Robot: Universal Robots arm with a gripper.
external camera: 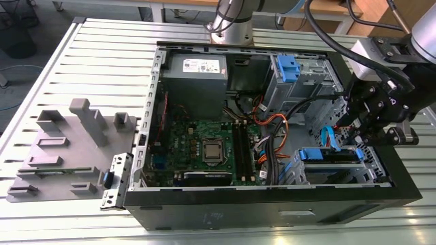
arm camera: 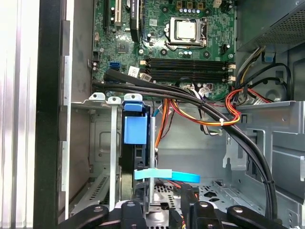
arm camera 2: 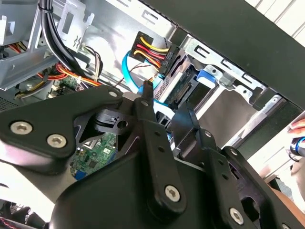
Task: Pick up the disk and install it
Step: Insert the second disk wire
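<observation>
Black-fingered, the pincer (arm camera 2: 164, 109) stands with its jaws apart, clamped on nothing, poised just over the drive cage (arm camera: 102, 143) in a corner of the open computer case (external camera: 272, 204). A pale-blue data cable (arm camera: 167, 175) crosses close by its tips. The disk (arm camera: 135, 129) sits edge-on inside that cage, blue handle outward — apparently picked up and slid in. Whether it is latched or cabled cannot be told — a power plug (arm camera 2: 167, 61) hangs near it. The case rests on a slatted desk (external camera: 102, 61).

bright, even room light washes the white slatted table (external camera: 89, 56) (nearly blown out along the exterior view's lower edge). inside the open computer case (external camera: 272, 206) shadows are soft, the motherboard (external camera: 204, 148) evenly lit.
</observation>
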